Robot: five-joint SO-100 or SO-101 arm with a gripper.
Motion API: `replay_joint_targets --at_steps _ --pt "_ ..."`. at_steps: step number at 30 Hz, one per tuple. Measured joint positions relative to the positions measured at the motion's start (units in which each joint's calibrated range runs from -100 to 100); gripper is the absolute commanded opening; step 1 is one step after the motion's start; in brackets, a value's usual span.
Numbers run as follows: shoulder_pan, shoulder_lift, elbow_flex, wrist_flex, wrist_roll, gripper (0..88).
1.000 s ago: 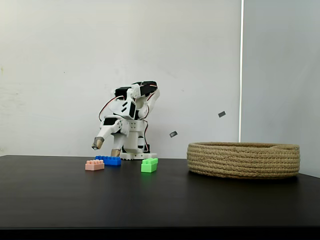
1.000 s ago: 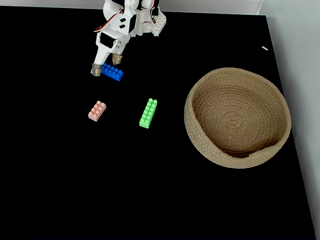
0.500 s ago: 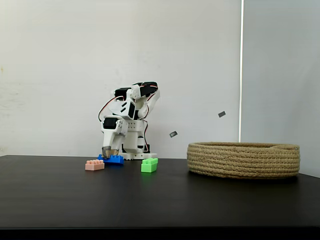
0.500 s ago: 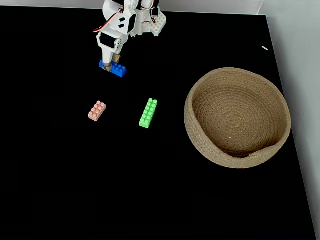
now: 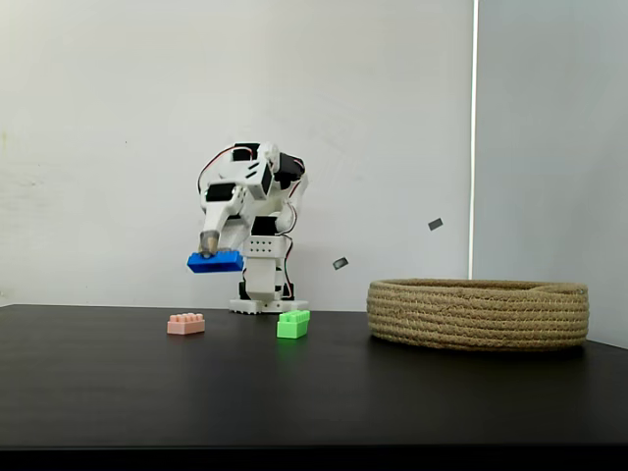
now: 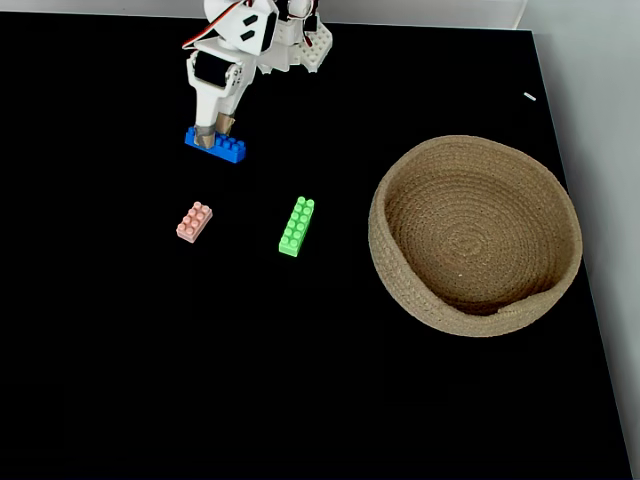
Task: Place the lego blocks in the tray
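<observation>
Now the gripper (image 5: 209,245) is clamped on the blue lego brick (image 5: 215,262), which hangs level in the air, clear of the black table (image 5: 314,383) in the side-on fixed view. From above, the gripper (image 6: 213,131) pinches the blue brick (image 6: 216,146) across its width. Below it in that view lie the pale pink brick (image 6: 194,221) and, to its right, the green brick (image 6: 296,226). Well off to the right in that view sits the coiled rope basket (image 6: 475,236), with no bricks in it.

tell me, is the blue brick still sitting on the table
No, in a fixed view the blue brick hangs clear above the table, clamped in the gripper.
</observation>
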Motion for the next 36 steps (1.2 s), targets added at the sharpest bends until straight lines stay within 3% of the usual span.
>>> replay_joint_targets --at_steps 9,22,26,36 --pt "-20.44 9.75 -19.71 -0.73 -4.49 0.3" --pt "-44.14 29.43 -27.75 -10.23 -12.21 0.3" --pt "-47.64 38.34 -34.03 -11.21 -14.26 4.5" --pt "-51.06 49.62 -45.6 -8.53 -17.19 29.9"
